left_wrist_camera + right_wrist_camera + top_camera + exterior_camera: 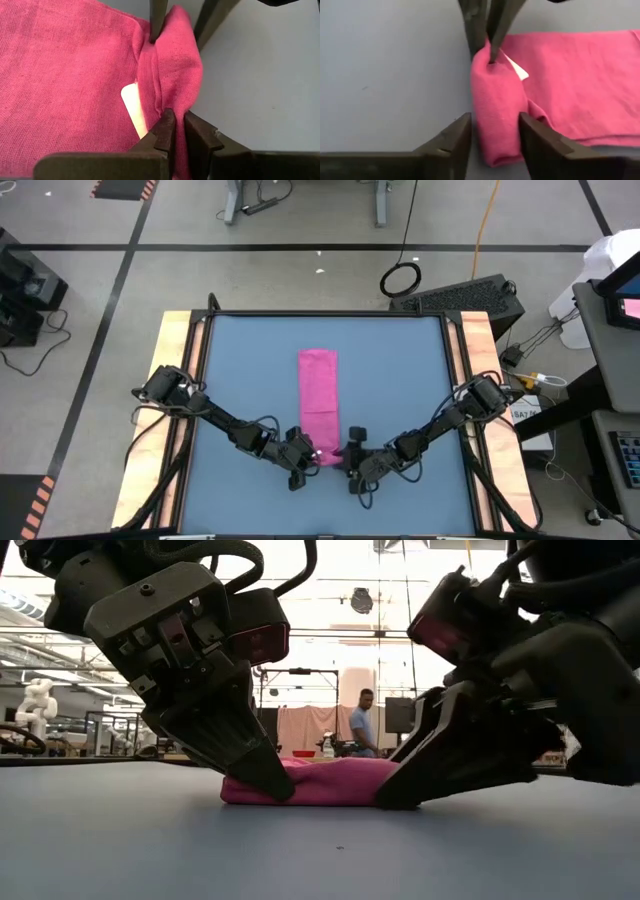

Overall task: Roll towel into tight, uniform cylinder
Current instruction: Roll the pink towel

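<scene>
Looking down in the high view, the towel [319, 404] is lying as a long folded strip on the blue tabletop [230, 370], its long axis running straight away from both tools. The left tool [308, 457] and the right tool [346, 455] are meeting at the strip's near end, one on each side, so neither arm is nearer.

At tabletop height in the low view, the near end is showing as a low pink hump [322, 782] lying between the two tools, with the left tool [262, 775] pressing in on one side and the right tool [402, 790] on the other.

Past the left tool [179, 131] in its wrist view, the fingers are pinching narrowly on the raised fold [172, 75], beside the white tag [134, 106].

Past the right tool [494, 135] in its wrist view, the fingers are standing apart, straddling the fold's end [497, 117] without yet clamping it. The roll, judging by this, needs to travel along the strip, directly away from both tools.
</scene>
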Controlling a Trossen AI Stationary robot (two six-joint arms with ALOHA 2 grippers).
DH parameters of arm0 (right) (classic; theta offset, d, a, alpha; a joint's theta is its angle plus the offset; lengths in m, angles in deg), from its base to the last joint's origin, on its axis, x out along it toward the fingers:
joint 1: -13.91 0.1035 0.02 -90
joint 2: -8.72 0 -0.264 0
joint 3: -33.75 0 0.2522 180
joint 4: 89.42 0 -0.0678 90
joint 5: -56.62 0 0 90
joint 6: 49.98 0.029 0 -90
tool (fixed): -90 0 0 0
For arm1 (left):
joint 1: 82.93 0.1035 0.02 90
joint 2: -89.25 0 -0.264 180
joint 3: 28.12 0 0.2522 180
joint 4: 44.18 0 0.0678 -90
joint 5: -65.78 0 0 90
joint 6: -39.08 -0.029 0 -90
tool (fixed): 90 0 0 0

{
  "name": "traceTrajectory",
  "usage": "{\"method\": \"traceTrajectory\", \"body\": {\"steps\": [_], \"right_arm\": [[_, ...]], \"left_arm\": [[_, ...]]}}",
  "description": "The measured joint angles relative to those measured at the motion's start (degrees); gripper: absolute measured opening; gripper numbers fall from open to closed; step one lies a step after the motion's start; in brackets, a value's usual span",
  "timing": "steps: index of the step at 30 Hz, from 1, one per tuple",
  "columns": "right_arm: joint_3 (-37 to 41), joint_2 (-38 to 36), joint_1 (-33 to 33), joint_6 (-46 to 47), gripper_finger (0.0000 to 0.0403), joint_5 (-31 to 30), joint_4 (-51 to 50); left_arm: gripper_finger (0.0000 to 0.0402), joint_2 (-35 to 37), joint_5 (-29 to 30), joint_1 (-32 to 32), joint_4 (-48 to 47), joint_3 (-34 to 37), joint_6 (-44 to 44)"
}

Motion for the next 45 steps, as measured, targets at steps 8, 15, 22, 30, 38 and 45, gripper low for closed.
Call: {"method": "traceTrajectory", "body": {"steps": [8, 15, 22, 30, 38, 45], "right_arm": [[-0.1, -0.2, 0.0, 8.8, 0.0014, -0.4, -2.5], [-0.1, -0.3, -1.0, 19.1, 0.0018, 2.4, -4.5], [0.0, -0.3, -2.7, 24.2, 0.0009, 7.2, -4.8], [0.0, -0.2, -4.3, 27.0, 0.001, 11.2, -4.0], [0.0, -0.1, -4.3, 25.9, 0.001, 12.0, -3.8], [0.0, -0.4, -4.3, 23.2, 0.0011, 12.1, -3.6]], "left_arm": [[0.0046, -0.1, 3.3, -1.1, 1.3, 0.1, -2.3], [0.0122, 3.9, 12.0, -3.8, -1.3, 0.2, -6.9], [0.0196, 5.1, 27.7, -11.9, 5.2, 0.2, -22.9], [0.0223, -1.8, 30.9, -13.8, 8.8, 0.1, -26.0], [0.0179, -3.4, 30.5, -10.5, 8.9, 0.1, -24.2], [0.0041, -3.2, 21.0, -5.9, 4.8, -0.1, -18.1]]}}
